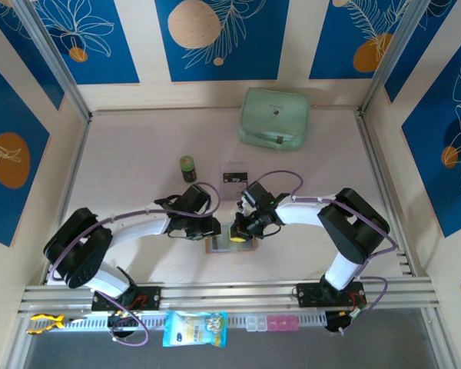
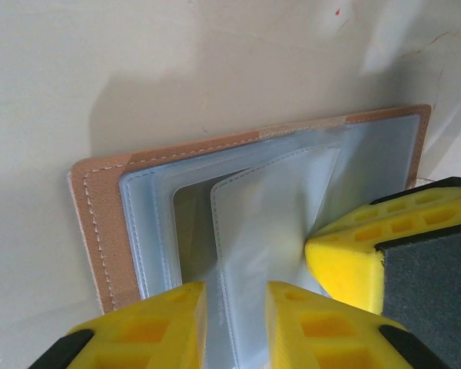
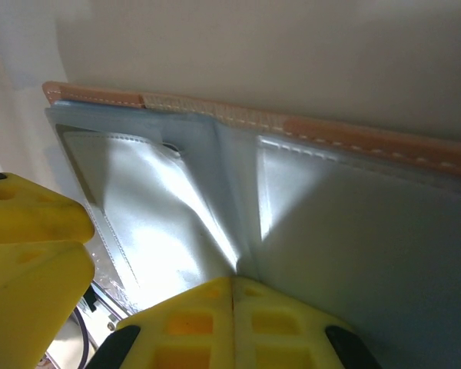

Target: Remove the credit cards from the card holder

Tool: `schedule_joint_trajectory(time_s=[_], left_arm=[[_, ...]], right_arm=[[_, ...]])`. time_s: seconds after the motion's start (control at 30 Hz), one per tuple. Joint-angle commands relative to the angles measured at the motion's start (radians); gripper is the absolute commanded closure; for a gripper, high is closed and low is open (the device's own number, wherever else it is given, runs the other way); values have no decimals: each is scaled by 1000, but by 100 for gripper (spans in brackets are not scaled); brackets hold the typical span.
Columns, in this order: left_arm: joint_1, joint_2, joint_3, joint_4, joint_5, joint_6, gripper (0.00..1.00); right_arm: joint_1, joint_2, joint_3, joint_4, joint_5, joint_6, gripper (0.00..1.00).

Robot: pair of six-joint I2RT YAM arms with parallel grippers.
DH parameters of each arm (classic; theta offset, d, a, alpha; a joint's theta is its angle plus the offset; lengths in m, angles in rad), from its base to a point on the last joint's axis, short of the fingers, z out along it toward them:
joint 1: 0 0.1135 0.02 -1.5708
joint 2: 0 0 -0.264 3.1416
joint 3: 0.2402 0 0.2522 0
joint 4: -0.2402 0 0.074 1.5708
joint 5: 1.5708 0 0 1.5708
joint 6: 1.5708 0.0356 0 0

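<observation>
Card holder [image 2: 100, 223] looks light, its grey sleeves [image 2: 269, 223] slick and floppy — pinch an edge. Left gripper [image 2: 237, 300] fingers apart astride one; right gripper [image 3: 232, 296] fingers pressed together.

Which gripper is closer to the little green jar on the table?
Left. The left gripper sits just on the near side of the green jar, slightly to its right, at the card holder. The right gripper is farther right, on the holder's other side.
</observation>
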Motion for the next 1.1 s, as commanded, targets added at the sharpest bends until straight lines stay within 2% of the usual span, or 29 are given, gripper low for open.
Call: schedule_joint_trajectory(time_s=[0.0, 0.43, 0.77, 1.07], left_arm=[[-13, 17, -10, 15, 13, -16, 74], [-17, 41, -20, 57, 25, -38, 75], [-18, 28, -31, 123, 57, -65, 84], [-20, -16, -4, 79, 58, -58, 82]], right_arm=[[-10, -20, -25, 0, -31, 18, 96], [-20, -25, -46, 36, -54, 32, 96], [-18, -37, -40, 25, -58, 28, 96], [-19, -137, -1, -63, -2, 16, 86]])
